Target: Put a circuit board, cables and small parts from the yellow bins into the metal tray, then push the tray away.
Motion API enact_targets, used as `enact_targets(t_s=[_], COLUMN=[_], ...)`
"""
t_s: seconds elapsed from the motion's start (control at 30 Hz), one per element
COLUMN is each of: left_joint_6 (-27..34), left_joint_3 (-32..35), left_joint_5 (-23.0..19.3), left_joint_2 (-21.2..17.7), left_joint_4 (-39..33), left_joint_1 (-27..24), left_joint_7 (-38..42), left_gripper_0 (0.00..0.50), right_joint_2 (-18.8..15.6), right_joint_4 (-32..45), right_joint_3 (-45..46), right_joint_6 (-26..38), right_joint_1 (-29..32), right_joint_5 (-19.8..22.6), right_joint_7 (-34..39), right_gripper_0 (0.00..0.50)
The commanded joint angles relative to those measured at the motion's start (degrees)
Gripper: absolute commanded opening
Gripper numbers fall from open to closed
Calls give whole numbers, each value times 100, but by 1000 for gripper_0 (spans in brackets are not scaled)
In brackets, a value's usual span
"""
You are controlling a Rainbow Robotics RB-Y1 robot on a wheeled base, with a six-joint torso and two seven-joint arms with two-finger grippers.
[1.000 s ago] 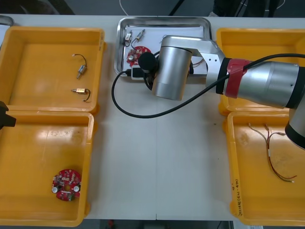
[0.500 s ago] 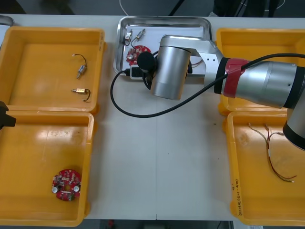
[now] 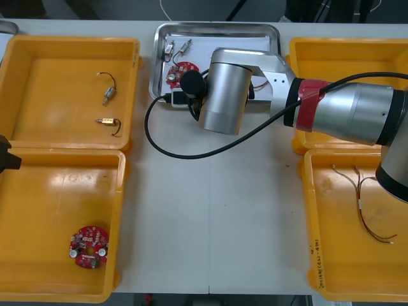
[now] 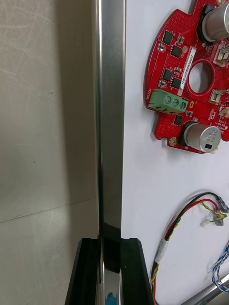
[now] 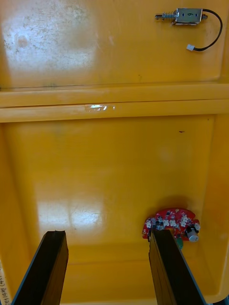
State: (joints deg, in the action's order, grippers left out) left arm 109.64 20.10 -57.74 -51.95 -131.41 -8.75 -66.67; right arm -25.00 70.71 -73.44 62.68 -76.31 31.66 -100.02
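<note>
My right gripper [image 4: 110,267] clamps shiny metal tray [image 4: 110,119] rim; round red board [image 4: 183,95] inside, label unreadable. Left gripper [image 5: 107,267] spread over yellow bin [image 5: 95,167].

Bins: 4. Left far bin [image 3: 51,83], left near bin [image 3: 51,204], right far bin [image 3: 338,57], right near bin [image 3: 338,255].

Tray [image 3: 217,29]: 1.

Boards: 2. One board in the tray [image 3: 176,70], one board in the left near bin [image 3: 88,247].

Parts: 4. Two in the left far bin, first part [image 3: 109,94] and second part [image 3: 108,121]. Two in the tray, third part [image 3: 170,50] and fourth part [image 3: 185,46].

Cables in the tray: 2. One red-yellow cable [image 4: 183,217], one blue-white cable [image 4: 220,264].

Cables in the right near bin: looks like 2, a short cable [image 3: 344,175] and a long cable [image 3: 361,205]. They are thin, so the exact count is hard to tell.
</note>
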Motion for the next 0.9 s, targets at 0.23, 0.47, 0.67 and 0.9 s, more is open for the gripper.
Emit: enact_targets(t_s=[0.23, 0.47, 0.67, 0.9], left_joint_6=[36, 36, 36, 36], left_joint_3=[170, 170, 170, 170], left_joint_5=[-44, -44, -44, -44], left_joint_2=[-263, -263, -263, -263], left_joint_4=[-165, -165, -165, -165], left_joint_1=[93, 93, 93, 93], left_joint_7=[-135, -135, -135, -135], left_gripper_0=[500, 500, 500, 500], right_joint_2=[110, 119, 119, 136], right_joint_4=[-49, 13, 347, 786], right_joint_3=[-12, 58, 322, 849], right_joint_6=[-45, 69, 684, 1554], right_joint_1=[-341, -341, -341, -236], right_joint_5=[33, 50, 138, 499], right_joint_7=[-334, -334, -264, -114], right_gripper_0=[472, 500, 500, 500])
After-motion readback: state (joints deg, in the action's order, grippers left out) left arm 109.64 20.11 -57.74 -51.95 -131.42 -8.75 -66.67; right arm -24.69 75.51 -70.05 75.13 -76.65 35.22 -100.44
